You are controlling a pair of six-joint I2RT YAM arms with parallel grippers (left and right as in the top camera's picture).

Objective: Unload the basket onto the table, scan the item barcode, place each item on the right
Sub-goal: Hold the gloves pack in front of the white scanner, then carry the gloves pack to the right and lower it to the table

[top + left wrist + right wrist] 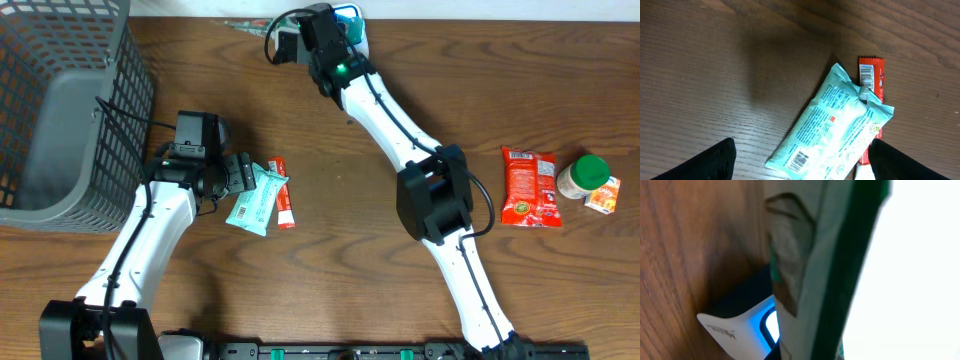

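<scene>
At the table's far edge my right gripper is shut on a thin pale packet with a green edge. In the right wrist view that packet fills the middle of the frame, just in front of the white scanner with its blue-lit window. The packet's tip pokes out left of the gripper in the overhead view. My left gripper is open, its dark fingers straddling a teal packet lying barcode up on the wood. That packet partly covers a red bar.
A grey wire basket takes up the left rear corner. At the right lie a red snack bag, a green-lidded jar and a small orange box.
</scene>
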